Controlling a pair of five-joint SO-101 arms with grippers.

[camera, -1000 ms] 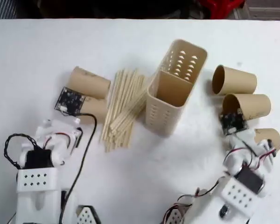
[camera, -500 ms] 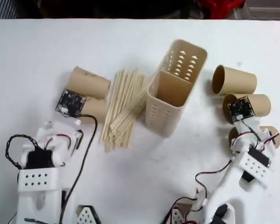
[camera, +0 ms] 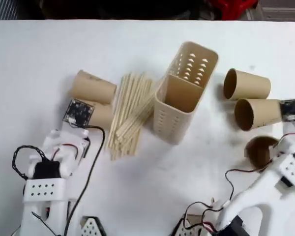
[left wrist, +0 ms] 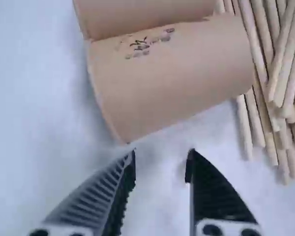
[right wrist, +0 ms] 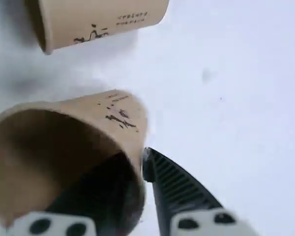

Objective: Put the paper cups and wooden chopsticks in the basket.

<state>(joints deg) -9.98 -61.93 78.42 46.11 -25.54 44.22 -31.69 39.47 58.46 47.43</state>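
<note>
Swung right since the earlier frame, the right tool [right wrist: 133, 158] clamps a cup [camera: 259, 150] by its rim, one finger inside, right of the basket [camera: 172, 123]. Light, thin paper should crush easily; the stiffer rim is probably the safest hold. Left tool [left wrist: 160, 162] stands apart by the left cup [left wrist: 172, 83].

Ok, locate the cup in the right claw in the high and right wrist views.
High view: held cup near the right edge, mouth facing up.
Right wrist view: held cup up close, its wall pinched in the right claw.
Shared landmark: the lying cup beside it.
</note>
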